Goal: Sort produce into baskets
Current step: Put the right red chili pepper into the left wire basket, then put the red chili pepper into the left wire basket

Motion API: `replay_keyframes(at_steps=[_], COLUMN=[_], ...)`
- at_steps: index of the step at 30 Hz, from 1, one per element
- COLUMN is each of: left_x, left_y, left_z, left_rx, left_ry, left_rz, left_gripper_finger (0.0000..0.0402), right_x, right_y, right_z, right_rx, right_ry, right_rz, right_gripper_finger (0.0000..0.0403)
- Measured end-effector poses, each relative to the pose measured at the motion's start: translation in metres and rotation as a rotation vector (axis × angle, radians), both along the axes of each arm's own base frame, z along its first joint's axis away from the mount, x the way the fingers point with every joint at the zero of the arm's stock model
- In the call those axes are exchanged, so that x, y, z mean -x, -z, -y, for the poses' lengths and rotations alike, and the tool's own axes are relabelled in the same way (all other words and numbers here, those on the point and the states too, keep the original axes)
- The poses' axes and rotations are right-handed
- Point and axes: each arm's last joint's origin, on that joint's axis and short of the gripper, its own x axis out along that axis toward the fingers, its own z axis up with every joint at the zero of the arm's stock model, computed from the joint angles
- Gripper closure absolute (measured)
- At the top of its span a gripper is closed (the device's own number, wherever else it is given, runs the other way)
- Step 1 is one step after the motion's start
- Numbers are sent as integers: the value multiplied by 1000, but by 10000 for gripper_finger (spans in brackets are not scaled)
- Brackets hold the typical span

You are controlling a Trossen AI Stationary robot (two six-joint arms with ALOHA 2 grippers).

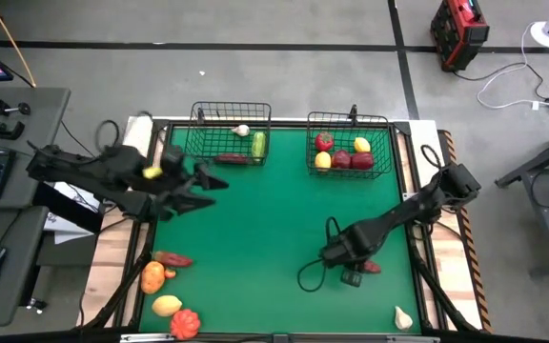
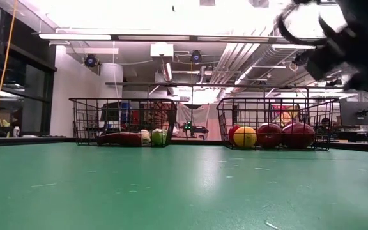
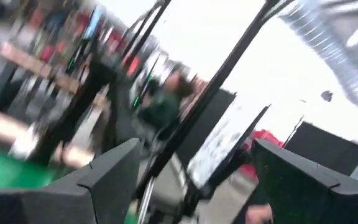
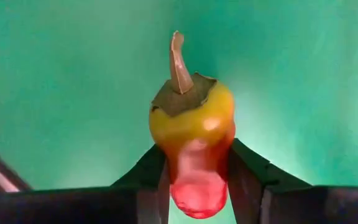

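The right claw grips a red-and-yellow toy pepper lengthwise, brown stem pointing away, well apart from the right black wire-mesh basket; the left claw hangs open.

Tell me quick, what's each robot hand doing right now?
Left gripper: open, holding nothing.
Right gripper: closed on a red and yellow pepper just above the green table.
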Motion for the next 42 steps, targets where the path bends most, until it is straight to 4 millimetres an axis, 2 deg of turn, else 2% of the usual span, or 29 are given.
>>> replay_keyframes(at_steps=[4,8,14,18,23,26,28,35,38,42], left_x=[21,38,47,42,30,23,19,20,22,23], left_y=[-15,-23,-26,-22,-8,0,2,2,1,6], left_z=[-6,-13,-16,-14,-10,-8,-6,-2,0,2], left_rx=[-47,-65,-88,-56,-3,9,10,-2,-19,-52], left_ry=[-65,-147,-186,-167,-113,-73,-33,42,68,82], left_rz=[124,171,197,150,11,-59,-74,-72,-64,-113], left_gripper_finger=[106,106,106,106,106,106,106,106,106,106], right_x=[-31,-70,-126,-144,-158,-170,-180,-209,-211,-203], right_y=[-35,-74,-117,-137,-142,-138,-132,-113,-120,-140], right_z=[11,36,109,159,205,224,235,259,262,263], right_rx=[52,167,295,364,536,574,586,587,556,547], right_ry=[22,88,332,438,515,533,549,608,588,493], right_rz=[172,468,983,1235,1271,1264,1253,1224,1202,1121], right_gripper_finger=[307,307,307,307,307,305,278,130,94,80])
